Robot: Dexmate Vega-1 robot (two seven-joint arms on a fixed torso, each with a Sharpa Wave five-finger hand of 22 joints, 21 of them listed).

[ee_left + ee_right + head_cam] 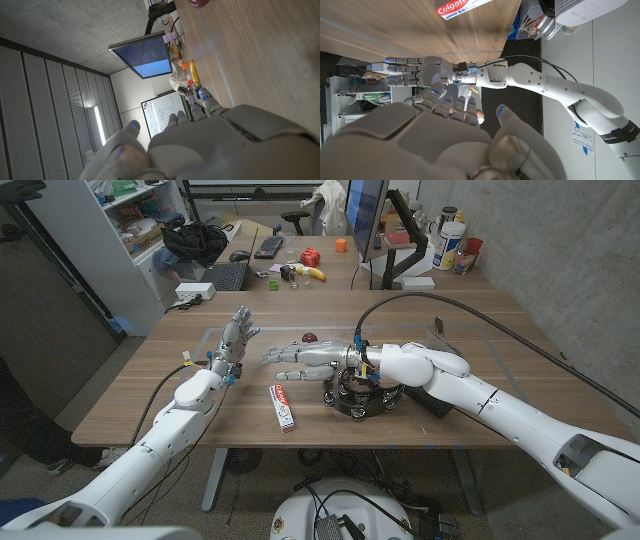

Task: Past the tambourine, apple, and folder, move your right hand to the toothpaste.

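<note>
The red-and-white toothpaste box [283, 406] lies near the table's front edge; its Colgate label [457, 6] shows in the right wrist view. My right hand [300, 355] hovers just behind it with fingers stretched out toward my left and nothing in them; its palm [450, 135] fills the near part of the wrist view. Under my right wrist sits the black tambourine [362, 392]. A small dark red apple [309, 338] [199, 2] lies behind the right hand. A dark folder [438, 340] peeks out behind the right forearm. My left hand [235, 340] [200, 145] [410, 70] stands open, fingers raised.
A second desk behind the table holds keyboards [225, 275], a banana [314, 273] and a monitor [365, 215]. Bottles [450, 245] stand at the back right. Bare wood lies between my left hand and the toothpaste.
</note>
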